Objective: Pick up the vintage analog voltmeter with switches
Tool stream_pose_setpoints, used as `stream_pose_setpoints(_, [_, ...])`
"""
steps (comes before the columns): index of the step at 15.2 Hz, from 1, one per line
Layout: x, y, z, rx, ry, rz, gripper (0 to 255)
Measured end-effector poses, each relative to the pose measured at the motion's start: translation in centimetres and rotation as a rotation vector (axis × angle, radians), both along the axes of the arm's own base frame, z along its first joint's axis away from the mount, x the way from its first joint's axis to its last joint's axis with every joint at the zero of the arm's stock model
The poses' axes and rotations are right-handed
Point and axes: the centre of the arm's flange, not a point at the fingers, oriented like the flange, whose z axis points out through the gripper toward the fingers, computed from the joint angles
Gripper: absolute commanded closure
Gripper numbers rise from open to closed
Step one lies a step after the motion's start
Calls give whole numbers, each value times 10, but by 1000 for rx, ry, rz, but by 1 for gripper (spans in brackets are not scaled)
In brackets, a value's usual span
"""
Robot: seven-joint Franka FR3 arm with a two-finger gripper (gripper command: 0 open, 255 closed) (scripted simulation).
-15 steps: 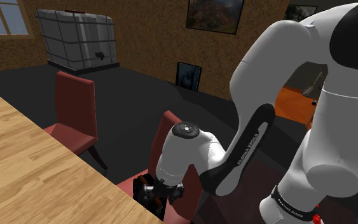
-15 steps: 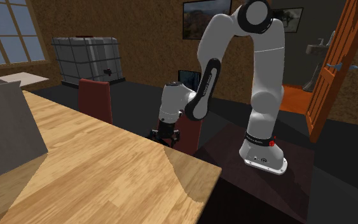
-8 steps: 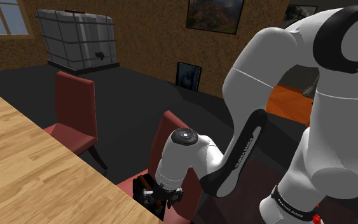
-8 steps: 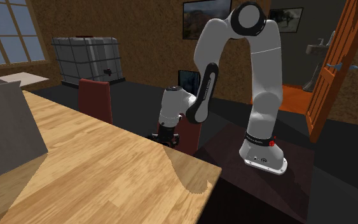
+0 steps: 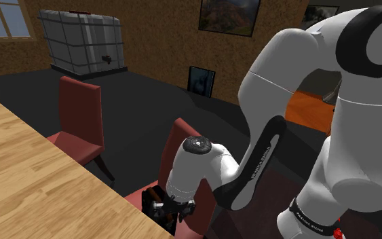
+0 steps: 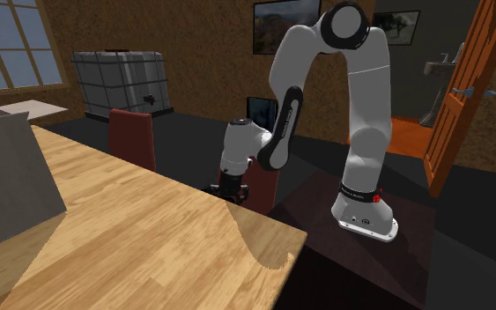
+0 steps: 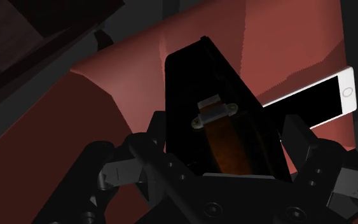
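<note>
The voltmeter (image 7: 217, 95) is a black box with a small metal handle and a brown strip on its face. It rests on the seat of a red chair (image 7: 133, 89) tucked against the table's edge. My gripper (image 7: 225, 127) comes down over it, and the two black fingers (image 7: 159, 137) press against its opposite sides, shut on it. In the shoulder view the voltmeter (image 5: 155, 202) shows as a dark block under the gripper (image 5: 173, 212), low beside the table edge. In the second exterior view the gripper (image 6: 231, 186) hangs just past the table's far edge.
A white-framed phone (image 7: 314, 102) with a black screen lies on the same seat, beside the voltmeter. The wooden table (image 5: 20, 176) runs close along the chair. A second red chair (image 5: 81, 122) stands farther along. A grey box (image 6: 8, 176) sits on the table.
The arm's upper joints shifted and the hand sank a little onto the chair seat. The fingers closed in from wide apart onto the voltmeter's sides. In the last half second almost nothing moved.
</note>
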Motion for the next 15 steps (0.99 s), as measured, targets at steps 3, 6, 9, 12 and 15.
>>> stream_pose_setpoints(3, [-1, -2, 13, -1, 1, 0, 255])
stream_pose_setpoints(6, [0, 0, 29, -1, 1, 0, 255])
stream_pose_setpoints(9, [-1, 0, 45, -2, 1, 1, 255])
stream_pose_setpoints(12, [-1, 0, 58, -2, 1, 0, 255])
stream_pose_setpoints(15, [0, 0, 73, -2, 1, 0, 255])
